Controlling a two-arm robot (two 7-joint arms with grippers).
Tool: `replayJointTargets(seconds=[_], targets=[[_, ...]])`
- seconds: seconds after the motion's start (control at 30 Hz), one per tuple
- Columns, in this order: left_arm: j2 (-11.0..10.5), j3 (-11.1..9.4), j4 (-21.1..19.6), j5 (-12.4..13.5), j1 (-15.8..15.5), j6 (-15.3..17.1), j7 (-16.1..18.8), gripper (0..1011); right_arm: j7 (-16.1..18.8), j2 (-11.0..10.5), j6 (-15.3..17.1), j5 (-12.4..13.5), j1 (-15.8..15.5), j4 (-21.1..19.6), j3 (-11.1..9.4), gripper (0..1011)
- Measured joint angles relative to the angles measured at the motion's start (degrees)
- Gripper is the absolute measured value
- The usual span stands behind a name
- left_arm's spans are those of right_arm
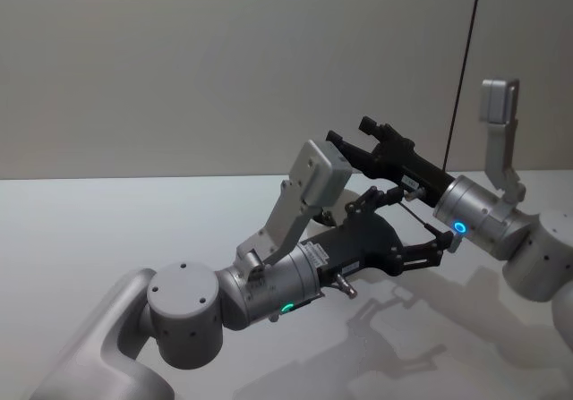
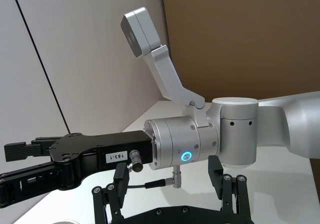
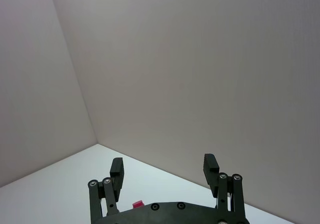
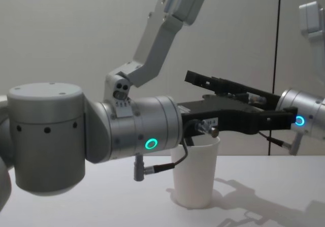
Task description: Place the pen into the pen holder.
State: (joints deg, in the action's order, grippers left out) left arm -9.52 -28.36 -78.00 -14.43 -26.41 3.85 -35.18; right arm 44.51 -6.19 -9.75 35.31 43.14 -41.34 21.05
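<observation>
The pen holder (image 4: pixel 196 179), a plain white paper cup, stands upright on the white table (image 4: pixel 264 196), just below my left arm's wrist and gripper body. My left gripper (image 2: pixel 167 173) is open and empty, pointing at the right arm's wrist; in the head view the left gripper (image 1: pixel 428 217) hangs over mid-table. My right gripper (image 3: pixel 164 166) is open with nothing between its fingers, and it points up and away toward the wall. From the head camera the right gripper (image 1: pixel 354 135) crosses above the left one. The pen is partly in view, standing in the cup.
A small pink thing (image 3: pixel 137 203) peeks out behind the right gripper's base; I cannot tell what it is. A plain grey wall (image 1: pixel 224 60) backs the table. Bare tabletop (image 1: pixel 107 230) stretches to the left of the arms.
</observation>
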Motion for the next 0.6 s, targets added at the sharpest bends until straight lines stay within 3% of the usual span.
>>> replayJointTargets(seconds=[0.6], targets=[[0.0,0.0,0.0,0.0,0.0,0.0,0.0,1004,0.0,0.0,0.0,0.0,0.0,0.0,0.0,1002]])
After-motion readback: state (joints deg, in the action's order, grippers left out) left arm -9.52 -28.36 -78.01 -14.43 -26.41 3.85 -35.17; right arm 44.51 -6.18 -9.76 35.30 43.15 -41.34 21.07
